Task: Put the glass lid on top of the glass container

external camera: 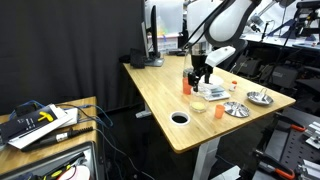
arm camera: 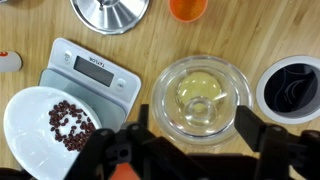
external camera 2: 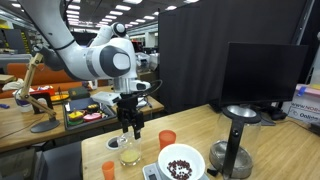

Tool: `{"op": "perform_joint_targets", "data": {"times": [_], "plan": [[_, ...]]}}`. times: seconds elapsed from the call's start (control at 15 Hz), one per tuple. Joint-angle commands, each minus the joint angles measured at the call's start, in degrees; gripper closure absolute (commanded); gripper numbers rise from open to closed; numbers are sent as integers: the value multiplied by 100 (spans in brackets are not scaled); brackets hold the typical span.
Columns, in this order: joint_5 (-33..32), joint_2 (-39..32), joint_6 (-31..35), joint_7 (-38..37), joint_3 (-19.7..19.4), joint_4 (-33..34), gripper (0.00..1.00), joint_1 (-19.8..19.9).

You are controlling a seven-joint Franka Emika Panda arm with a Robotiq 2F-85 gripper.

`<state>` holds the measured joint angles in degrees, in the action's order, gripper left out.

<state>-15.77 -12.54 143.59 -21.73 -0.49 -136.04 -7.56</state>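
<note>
One round, clear glass container (arm camera: 205, 95) looks pale yellowish inside.

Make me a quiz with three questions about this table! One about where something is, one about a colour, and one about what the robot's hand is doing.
1. What sits right under the gripper?
A) a book
B) the glass container
C) a banana

2. What colour is the bowl holding the beans?
A) white
B) red
C) blue

3. How is the gripper?
A) open
B) shut on a spoon
C) shut on a pencil

Answers:
1. B, as the wrist view shows the container between the jaws.
2. A, as its bare inside is white.
3. A, as the jaws stand wide apart.
</note>
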Motion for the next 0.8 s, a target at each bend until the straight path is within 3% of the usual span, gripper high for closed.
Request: {"op": "perform_joint_targets", "data": {"times": [0.0, 0.2, 0.4, 0.47, 0.73], "plan": [[200, 152, 167, 68, -25, -87, 0, 82], [270, 358, 246, 84, -69, -167, 0, 140], [769, 744, 85, 511, 23, -335, 0, 287], [471, 443, 67, 185, -34, -88, 0, 191], [510, 443, 62, 230, -20, -106, 0, 193]]}}
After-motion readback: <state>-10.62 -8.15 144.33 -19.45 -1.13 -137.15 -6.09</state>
